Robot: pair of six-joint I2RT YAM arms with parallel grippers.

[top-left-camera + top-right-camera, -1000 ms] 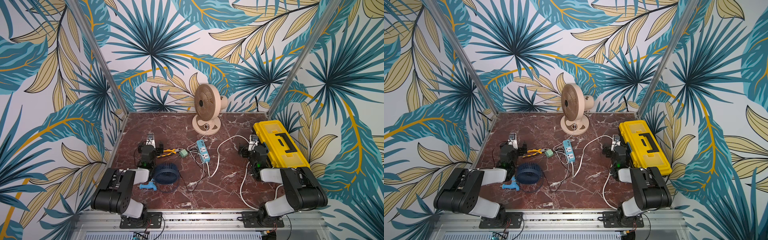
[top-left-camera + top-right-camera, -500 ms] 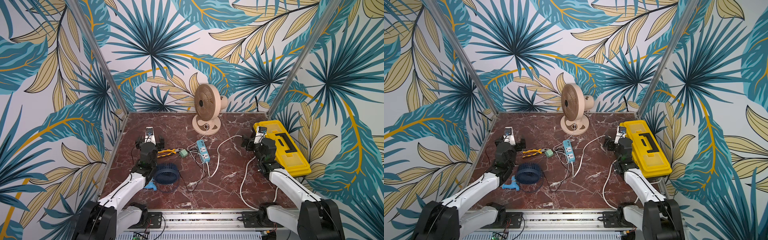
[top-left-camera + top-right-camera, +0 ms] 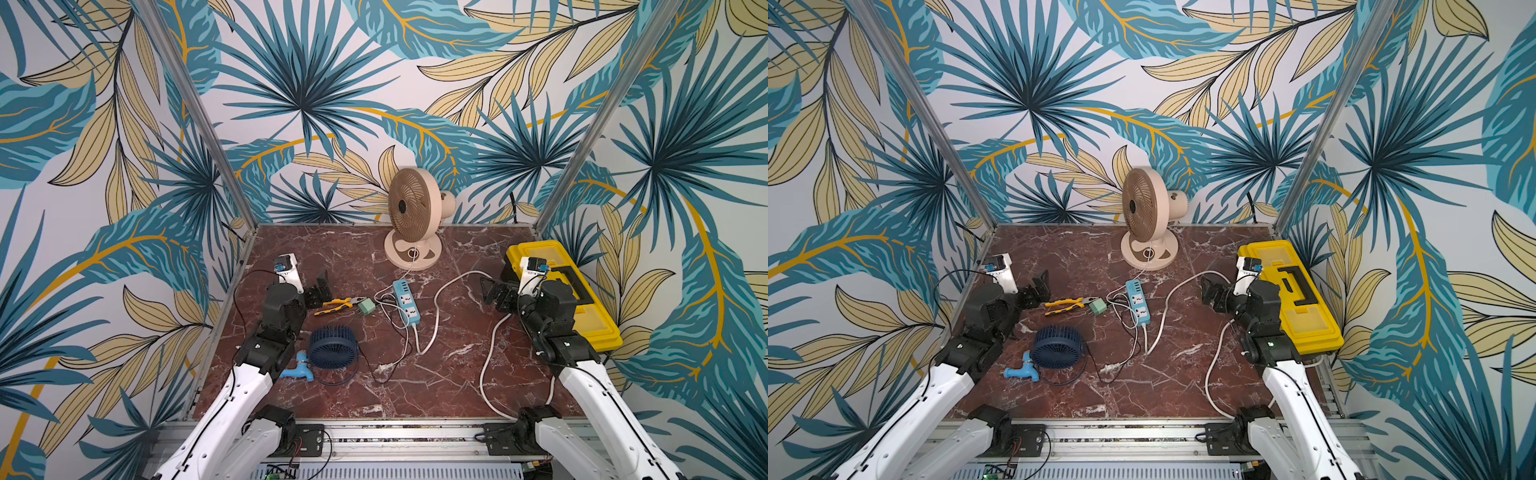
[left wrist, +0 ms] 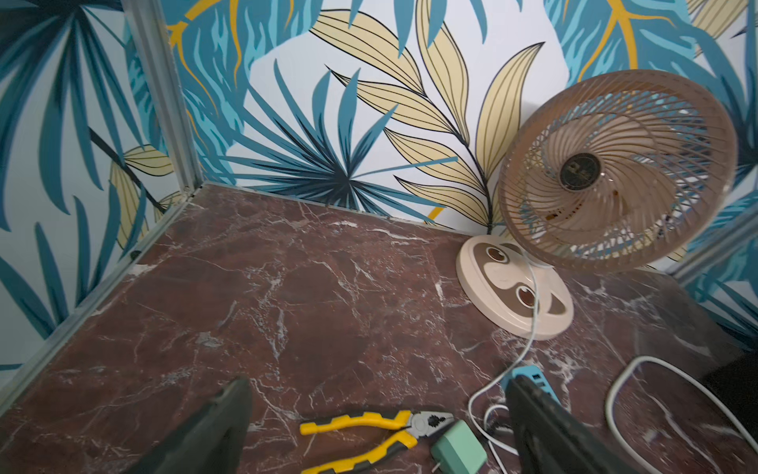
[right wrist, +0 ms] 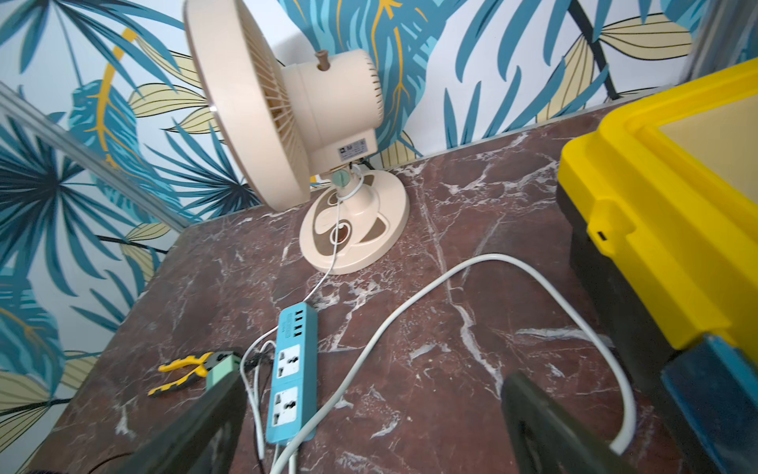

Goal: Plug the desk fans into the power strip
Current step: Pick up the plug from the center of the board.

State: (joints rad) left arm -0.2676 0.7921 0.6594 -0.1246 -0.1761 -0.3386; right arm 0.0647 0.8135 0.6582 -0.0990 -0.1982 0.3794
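White shells and black joints are seen on the left arm and right arm; the left gripper and right gripper are finished black.

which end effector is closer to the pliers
Left. The left end effector is just beside the pliers; the right end effector is far off, past the power strip, next to the yellow toolbox.

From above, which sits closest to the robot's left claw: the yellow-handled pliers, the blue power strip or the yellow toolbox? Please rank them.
In a top view:
1. pliers, right beside the left gripper.
2. power strip, mid-table.
3. toolbox, at the far right edge.
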